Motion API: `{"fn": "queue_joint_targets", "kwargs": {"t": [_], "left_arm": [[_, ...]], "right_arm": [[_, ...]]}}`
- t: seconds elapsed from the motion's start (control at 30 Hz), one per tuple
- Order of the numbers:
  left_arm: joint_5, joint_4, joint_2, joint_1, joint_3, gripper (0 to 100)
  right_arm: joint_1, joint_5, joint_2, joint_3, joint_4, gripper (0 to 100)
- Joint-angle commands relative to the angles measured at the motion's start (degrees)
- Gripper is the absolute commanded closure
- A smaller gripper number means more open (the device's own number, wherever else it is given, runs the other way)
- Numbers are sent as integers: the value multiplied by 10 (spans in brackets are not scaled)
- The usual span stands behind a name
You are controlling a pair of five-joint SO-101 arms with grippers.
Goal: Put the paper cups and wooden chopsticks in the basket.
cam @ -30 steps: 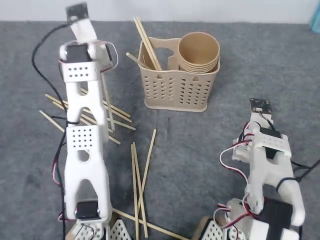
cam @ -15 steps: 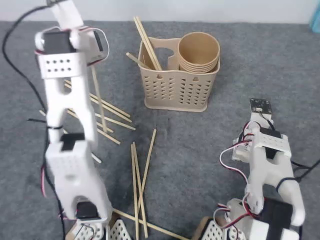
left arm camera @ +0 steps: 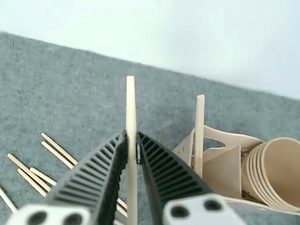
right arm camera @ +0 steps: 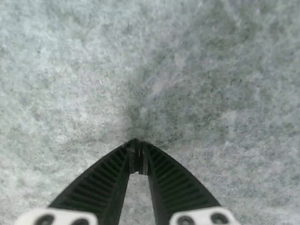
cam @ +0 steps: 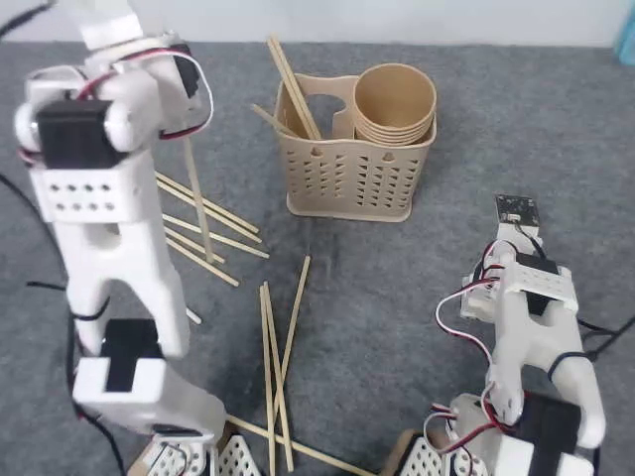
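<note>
**A:** The left arm's fingers (left arm camera: 164,173) are pinched tight on one wooden chopstick (left arm camera: 131,108). It stands upright between them, its top poking out past the fingertips.

**B:** And in the high view it hangs straight down below those fingers, its lower end over the loose chopsticks (cam: 213,233) scattered on the grey worktop (cam: 417,297). Whether it touches them, nobody can tell.

**A:** The basket (cam: 347,183) sits off to the side of those fingers, toward the right arm, apart from the held stick.

**B:** The paper cups (cam: 395,124) are stacked in its far compartment. The basket chopsticks (cam: 293,84) lean in the compartment nearer the left arm's fingers.

**A:** Further chopsticks (cam: 270,367) lie on the worktop between the two arms.

**B:** The right arm's fingers (right arm camera: 164,183) are pressed together on nothing, pointing down at the worktop, well apart from the basket.
</note>
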Motion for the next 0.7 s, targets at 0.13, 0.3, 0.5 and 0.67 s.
{"fn": "queue_joint_targets", "kwargs": {"t": [0.13,0.3,0.5,0.67], "left_arm": [[6,-14,-65,2,1,988],[6,18,-112,4,2,988],[5,26,-142,1,2,988],[4,53,-164,0,2,988]], "right_arm": [[-1,8,-21,-2,-9,983],[-1,8,-21,-2,-8,983],[-1,8,-21,-2,-8,983],[-1,8,-21,-2,-7,983]]}}
